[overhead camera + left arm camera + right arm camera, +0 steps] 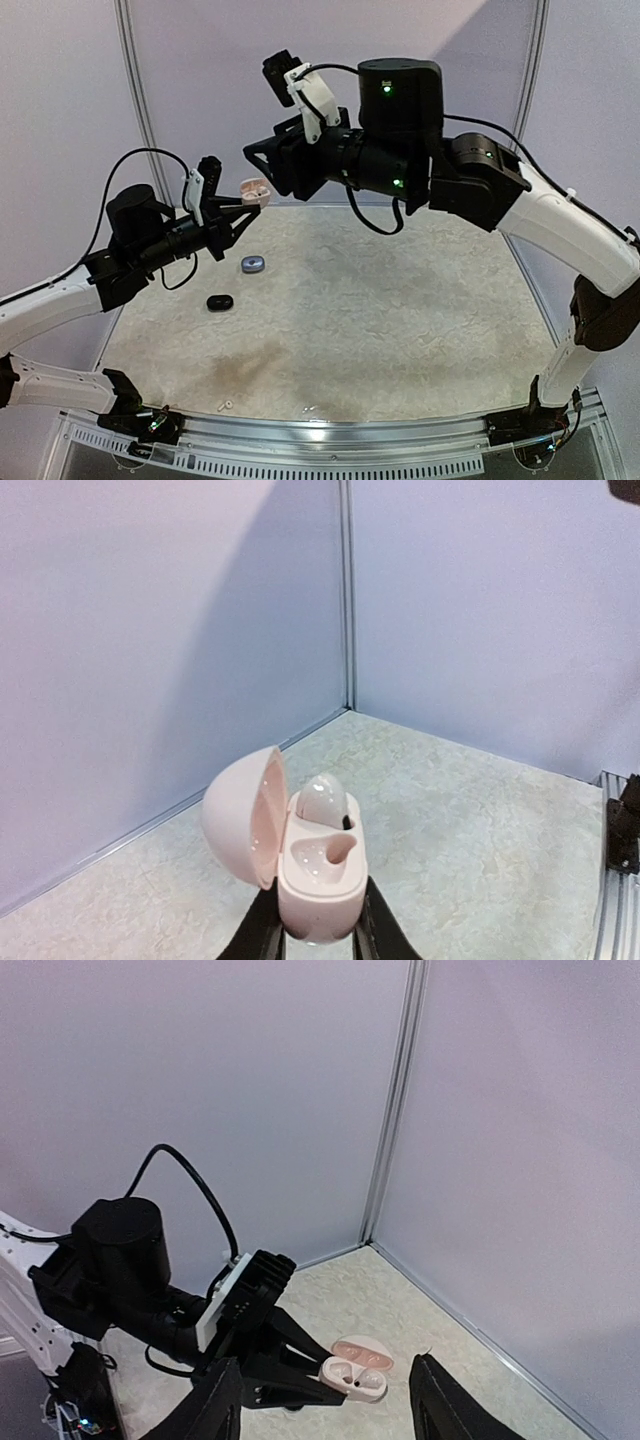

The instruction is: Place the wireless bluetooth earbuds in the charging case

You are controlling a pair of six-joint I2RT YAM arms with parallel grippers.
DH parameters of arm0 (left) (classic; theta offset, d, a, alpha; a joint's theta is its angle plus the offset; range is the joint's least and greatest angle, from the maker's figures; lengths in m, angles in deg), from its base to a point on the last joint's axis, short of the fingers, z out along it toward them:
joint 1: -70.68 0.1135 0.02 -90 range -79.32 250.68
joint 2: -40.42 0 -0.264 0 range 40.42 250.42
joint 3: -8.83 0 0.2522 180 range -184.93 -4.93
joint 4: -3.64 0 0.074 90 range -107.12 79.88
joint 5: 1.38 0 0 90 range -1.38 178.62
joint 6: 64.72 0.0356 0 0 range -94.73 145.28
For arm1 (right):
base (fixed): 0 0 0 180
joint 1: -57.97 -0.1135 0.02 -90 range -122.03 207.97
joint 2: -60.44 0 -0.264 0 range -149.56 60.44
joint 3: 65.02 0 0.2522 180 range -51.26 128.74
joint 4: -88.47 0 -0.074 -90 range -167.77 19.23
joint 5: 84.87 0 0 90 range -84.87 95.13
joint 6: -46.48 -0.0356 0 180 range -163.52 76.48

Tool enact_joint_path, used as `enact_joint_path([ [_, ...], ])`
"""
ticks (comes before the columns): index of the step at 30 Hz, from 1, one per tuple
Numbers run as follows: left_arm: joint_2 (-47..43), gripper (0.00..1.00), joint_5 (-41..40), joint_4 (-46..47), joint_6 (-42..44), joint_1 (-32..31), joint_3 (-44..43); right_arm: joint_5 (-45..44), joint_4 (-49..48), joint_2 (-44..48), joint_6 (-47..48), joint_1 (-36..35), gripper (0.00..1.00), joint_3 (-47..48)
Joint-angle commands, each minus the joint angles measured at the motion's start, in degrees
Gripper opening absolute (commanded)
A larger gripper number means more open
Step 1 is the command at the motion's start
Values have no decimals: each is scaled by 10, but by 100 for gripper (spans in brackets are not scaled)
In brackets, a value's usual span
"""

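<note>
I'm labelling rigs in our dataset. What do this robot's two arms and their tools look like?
Both arms have white link shells and black joint housings; the right arm shows small green lights. A loose black cable loops over the left arm. The left tool and right tool have black tapering fingers, with a white bracket above each.

Near the bench's front edge we make out pale specks (226, 405) — too small to name. Both wrist pictures cut the fingers off at the bottom edge: the left gripper's (318, 912) cover the pink case's (320, 875) lower flanks, and the right gripper's (325, 1370) roots are lost.
</note>
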Motion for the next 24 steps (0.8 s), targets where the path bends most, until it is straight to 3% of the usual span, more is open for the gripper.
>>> enact_joint_path([
  [1, -27, 0, -16, -54, -6, 27, 2, 71, 11, 15, -50, 2, 59, -39],
  [6, -62, 0, -14, -106, 0, 68, 9, 97, 22, 34, -89, 2, 65, -87],
  [10, -99, 0, -12, -138, -12, 113, 19, 42, 65, 24, -111, 2, 67, -109],
  [15, -163, 0, -7, -169, -39, 160, 51, 41, 181, -84, -181, 1, 71, -38],
  [20, -229, 0, -30, -207, -54, 180, 93, 59, 285, -231, -233, -22, 66, 100],
  [24, -272, 0, -49, -223, -52, 194, 118, 85, 308, -348, -251, -43, 65, 161],
])
